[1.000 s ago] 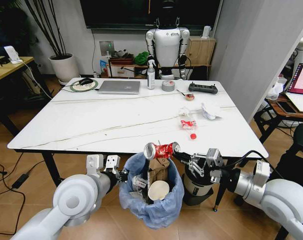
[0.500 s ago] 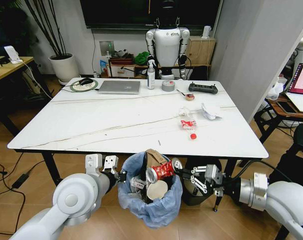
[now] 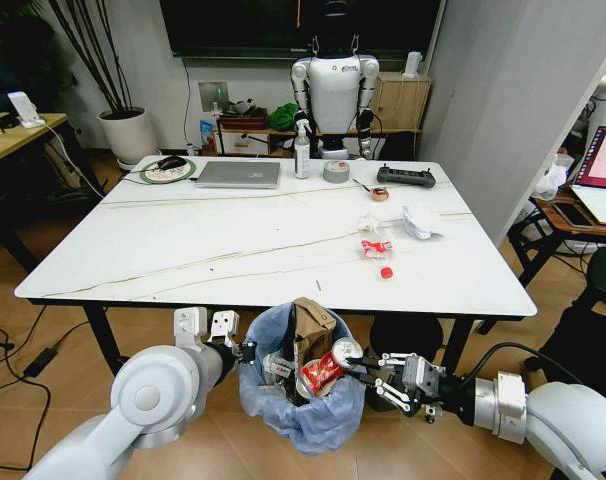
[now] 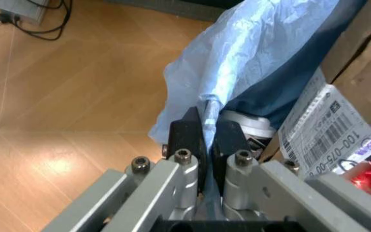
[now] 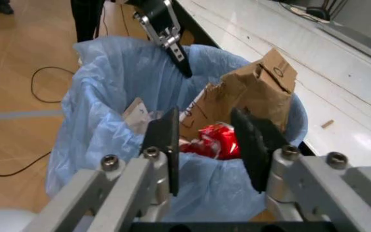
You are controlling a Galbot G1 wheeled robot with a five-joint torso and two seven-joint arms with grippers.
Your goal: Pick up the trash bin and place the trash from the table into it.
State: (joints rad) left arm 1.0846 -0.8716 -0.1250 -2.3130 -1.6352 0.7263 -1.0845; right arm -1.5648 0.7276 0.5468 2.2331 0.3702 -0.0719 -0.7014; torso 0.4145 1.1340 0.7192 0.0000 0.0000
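The trash bin, lined with a blue bag, hangs just in front of the table. My left gripper is shut on its rim, seen close up in the left wrist view. My right gripper stands open at the bin's other side, pads apart. A crushed red can lies inside the bin just beyond its fingertips, beside torn cardboard. On the table remain a red-labelled wrapper, a red cap and crumpled white paper.
At the table's far side are a grey laptop, a tape roll, a spray bottle and a black controller. A white humanoid robot stands behind. A desk with a laptop is at right.
My right gripper lowered the red can from above the bin's rim down into the bin and opened, leaving it there. The left gripper kept its hold on the rim.
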